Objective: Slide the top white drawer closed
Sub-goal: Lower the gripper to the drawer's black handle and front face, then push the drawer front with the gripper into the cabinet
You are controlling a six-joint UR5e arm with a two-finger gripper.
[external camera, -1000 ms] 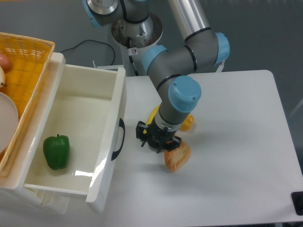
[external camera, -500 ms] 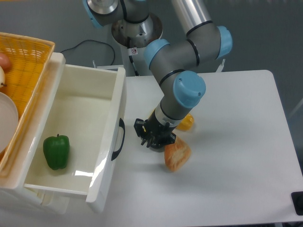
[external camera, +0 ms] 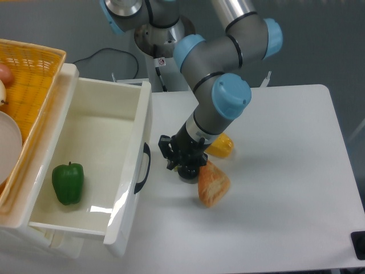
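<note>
On the left side of the white rectangular table, one top white drawer, a deep glossy plastic box with a curved black handle on its front panel, stands pulled fully open. One grey-and-blue robot arm reaches down over the table just right of that handle. One orange woven basket sits on the cabinet above the drawer's back end. Inside the drawer lies a single green bell pepper. One brown bread roll and one yellow-orange fruit-like item lie on the table beside the arm's tip. The one black two-finger gripper hovers close to the handle; whether its fingers are apart or together cannot be made out.
</note>
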